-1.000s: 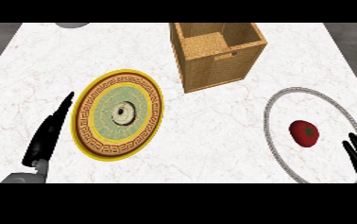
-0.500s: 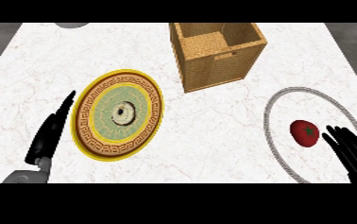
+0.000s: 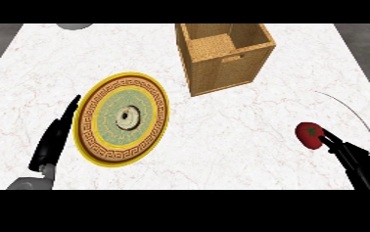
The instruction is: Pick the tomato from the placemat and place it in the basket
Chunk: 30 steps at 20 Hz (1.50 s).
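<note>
Right hand (image 3: 345, 152), black, at lower right edge of head view, fingers reaching up-left and touching small red round tomato (image 3: 310, 135) on its right side; whether fingers pinch or merely rest against it cannot be told, since most of hand runs off frame. Tomato located near right edge, just left of a thin curved grey line (image 3: 345, 107) presumed to be the rim of the pale round placemat; mat surface barely distinguishable from white marble counter (image 3: 217, 143), and part of it cut off at right. Cannot tell whether tomato is raised or sitting on the mat; no clear shadow visible. Judged as early grasp stage: pick not confirmed, carry and placement outstanding. Open-topped woven wicker basket (image 3: 224, 57), square, standing at upper centre, well apart from tomato, up and to the left; interior partly visible and showing nothing inside. Left hand (image 3: 54, 138), black, fingers straight and relaxed, resting at lower left just beside round plate with yellow rim and green patterned centre (image 3: 123, 118); holding nothing, not part of the task. Grey rounded object (image 3: 76, 26) at top left edge cut off, not identifiable. Right forearm out of view; left wrist only partly seen at lower corner.
</note>
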Each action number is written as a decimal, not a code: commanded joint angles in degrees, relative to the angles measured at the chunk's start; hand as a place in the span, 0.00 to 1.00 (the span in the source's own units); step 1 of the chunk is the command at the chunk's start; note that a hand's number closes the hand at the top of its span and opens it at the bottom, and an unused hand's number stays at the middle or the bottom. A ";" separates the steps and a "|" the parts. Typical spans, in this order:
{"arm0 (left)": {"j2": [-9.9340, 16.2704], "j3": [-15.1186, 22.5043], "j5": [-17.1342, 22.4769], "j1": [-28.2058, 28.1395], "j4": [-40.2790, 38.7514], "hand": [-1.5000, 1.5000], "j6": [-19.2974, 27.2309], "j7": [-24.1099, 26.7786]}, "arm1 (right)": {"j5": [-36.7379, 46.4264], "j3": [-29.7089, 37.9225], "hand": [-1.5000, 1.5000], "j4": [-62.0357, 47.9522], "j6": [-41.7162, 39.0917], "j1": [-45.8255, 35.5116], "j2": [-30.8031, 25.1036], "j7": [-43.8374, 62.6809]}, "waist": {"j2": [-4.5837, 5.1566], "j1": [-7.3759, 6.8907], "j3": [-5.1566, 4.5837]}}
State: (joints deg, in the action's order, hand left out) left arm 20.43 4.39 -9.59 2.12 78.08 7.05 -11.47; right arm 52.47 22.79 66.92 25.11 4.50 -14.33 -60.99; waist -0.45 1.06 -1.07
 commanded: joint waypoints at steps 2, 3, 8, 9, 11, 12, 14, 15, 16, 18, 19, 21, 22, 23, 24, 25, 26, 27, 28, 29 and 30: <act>0.40 -0.37 0.83 -1.58 0.37 0.50 -1.80 -1.17 | -1.02 -3.12 1.00 -0.82 4.24 -2.63 6.98 -1.46 | 0.41 -1.48 1.13; -1.49 0.65 -1.34 -1.18 -0.91 0.50 1.08 0.12 | 0.67 -3.36 1.00 -3.23 6.13 -5.49 6.96 -0.48 | 0.58 -1.79 1.16; -0.27 -0.77 0.09 -0.92 -0.15 0.50 -0.57 -1.27 | -1.26 -1.92 1.00 0.41 11.47 -3.28 9.42 -1.83 | 0.36 -1.14 1.19; -0.47 -0.30 -0.48 -1.66 0.89 0.50 -0.08 -1.54 | -2.01 -1.68 1.00 1.32 11.47 -3.77 9.57 -1.53 | 0.27 -1.34 1.21; -0.26 -0.87 -0.24 -1.94 0.58 0.50 -0.09 -1.76 | -6.86 -1.09 1.00 5.54 10.95 -1.70 10.31 -4.16 | 0.00 -0.47 1.21; -0.61 -0.91 0.04 -3.37 0.76 0.50 -0.29 0.15 | -1.81 -1.46 1.00 3.45 9.94 -2.56 9.49 2.18 | 0.37 -1.38 1.09; -0.39 -0.53 -0.35 -0.26 0.52 0.50 -0.90 -1.65 | 10.22 -1.94 1.00 0.21 3.43 -6.35 7.10 18.06 | 0.88 -2.47 0.92; -0.57 0.25 -1.37 -0.18 0.92 0.50 -0.36 -1.24 | 11.74 -0.29 1.00 -0.71 -1.20 -6.04 4.42 21.74 | 1.09 -2.84 0.81; -0.56 -0.05 -0.10 0.07 0.78 0.50 -1.52 -0.97 | 14.04 0.58 1.00 -1.46 -4.68 -5.25 2.14 24.35 | 1.46 -3.38 0.61; -0.24 0.52 -1.42 -0.09 1.38 0.50 -0.91 -1.32 | 17.23 0.95 1.00 0.06 -9.02 -5.57 0.90 29.24 | 1.44 -3.96 0.56; 0.31 -0.56 -0.28 0.56 1.65 0.50 -1.59 -1.97 | 17.73 1.25 1.00 1.90 -11.50 -6.73 0.59 31.61 | 1.20 -3.91 0.60; -0.43 -0.21 -0.62 -0.46 0.76 0.50 -1.11 -1.05 | 16.95 1.38 1.00 7.56 -17.40 -9.30 0.83 35.27 | 0.73 -3.27 0.61; -0.90 0.27 -1.45 0.69 -0.10 0.50 -0.62 -1.37 | 17.39 0.02 1.00 9.33 -18.49 -10.83 3.60 37.36 | 0.74 -2.76 0.70; -1.17 0.40 -1.23 -0.95 1.10 0.50 -0.46 -1.35 | 16.93 0.27 1.00 12.81 -20.54 -11.45 3.42 38.23 | 0.40 -2.93 0.70; -1.14 1.06 -2.29 -0.68 1.06 0.50 -0.13 -1.70 | 15.88 0.71 1.00 15.61 -22.80 -11.88 3.65 38.92 | 0.29 -2.39 0.72; -0.91 -0.19 -1.58 1.68 -0.60 0.50 -0.48 -2.62 | 16.05 0.63 1.00 15.41 -25.34 -15.33 3.64 41.93 | 0.52 -1.97 0.82; -0.37 -0.61 -1.28 1.86 0.51 0.50 -0.79 -3.13 | 15.92 0.65 1.00 18.76 -27.64 -17.93 2.52 43.97 | 0.27 -1.85 0.82; -0.91 -0.61 -1.29 2.63 0.94 0.50 -0.45 -5.50 | 14.29 1.11 1.00 22.34 -29.69 -18.93 2.49 45.18 | 0.06 -1.13 0.85; -0.18 -1.48 -0.62 0.97 -1.12 0.50 -1.23 -1.75 | 13.56 1.64 1.00 24.61 -31.65 -20.64 1.50 46.70 | 0.13 -1.02 0.84; 0.20 -0.99 -0.05 -2.95 1.75 0.50 -2.12 -1.47 | 12.61 3.04 1.00 25.62 -34.37 -22.62 -1.19 47.61 | -0.01 -1.68 0.91; -0.14 -1.41 -1.10 0.26 -0.07 0.50 -0.91 -2.42 | 11.72 2.54 1.00 29.15 -36.94 -24.37 -1.04 49.44 | 0.03 -0.84 0.89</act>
State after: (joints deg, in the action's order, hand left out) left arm 20.08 3.64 -10.56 2.44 78.78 6.06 -13.64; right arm 66.47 24.02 88.19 -3.74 -12.62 -13.29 -18.76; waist -0.32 -0.25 -0.18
